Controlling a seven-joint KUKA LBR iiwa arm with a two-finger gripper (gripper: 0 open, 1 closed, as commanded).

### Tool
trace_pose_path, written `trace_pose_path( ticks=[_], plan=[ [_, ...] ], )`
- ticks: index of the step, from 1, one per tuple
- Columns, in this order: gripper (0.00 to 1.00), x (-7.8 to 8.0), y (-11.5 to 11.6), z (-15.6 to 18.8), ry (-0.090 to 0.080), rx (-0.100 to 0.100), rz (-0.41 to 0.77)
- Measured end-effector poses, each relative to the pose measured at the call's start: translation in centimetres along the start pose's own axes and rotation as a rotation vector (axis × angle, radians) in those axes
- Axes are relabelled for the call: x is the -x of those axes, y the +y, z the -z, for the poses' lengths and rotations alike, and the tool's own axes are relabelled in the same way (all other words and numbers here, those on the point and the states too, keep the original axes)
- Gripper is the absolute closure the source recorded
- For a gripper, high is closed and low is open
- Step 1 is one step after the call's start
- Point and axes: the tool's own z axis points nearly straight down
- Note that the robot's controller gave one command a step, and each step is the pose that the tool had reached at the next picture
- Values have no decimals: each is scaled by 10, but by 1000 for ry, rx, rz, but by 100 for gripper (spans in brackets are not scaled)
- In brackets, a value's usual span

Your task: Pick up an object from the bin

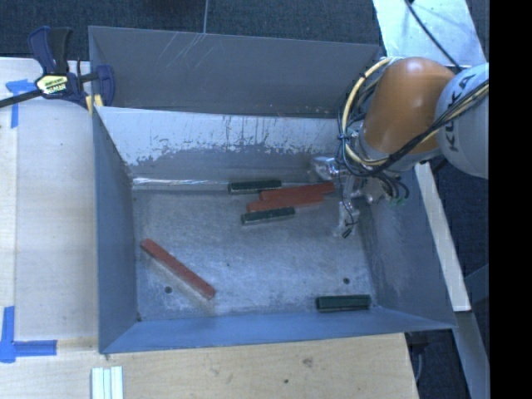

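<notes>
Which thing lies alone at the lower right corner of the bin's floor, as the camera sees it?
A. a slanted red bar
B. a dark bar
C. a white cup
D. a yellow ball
B: a dark bar lies by itself in that corner of the bin, while the slanted red bar lies toward the lower left.

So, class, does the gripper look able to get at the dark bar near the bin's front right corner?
Probably yes. The dark bar lies alone, nothing on it, and the gripper hangs nearby. The bin's front wall beside it may crowd the gripper.
</notes>
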Motion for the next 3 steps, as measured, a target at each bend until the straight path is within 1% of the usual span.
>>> trace_pose_path(
  ticks=[1, 2, 3],
  plan=[
    [0, 35, 116, -27, -1, 3, 129],
    [0, 2, 191, -28, 3, 6, 218],
    [0, 44, 171, 16, -4, 1, 83]
  ],
)
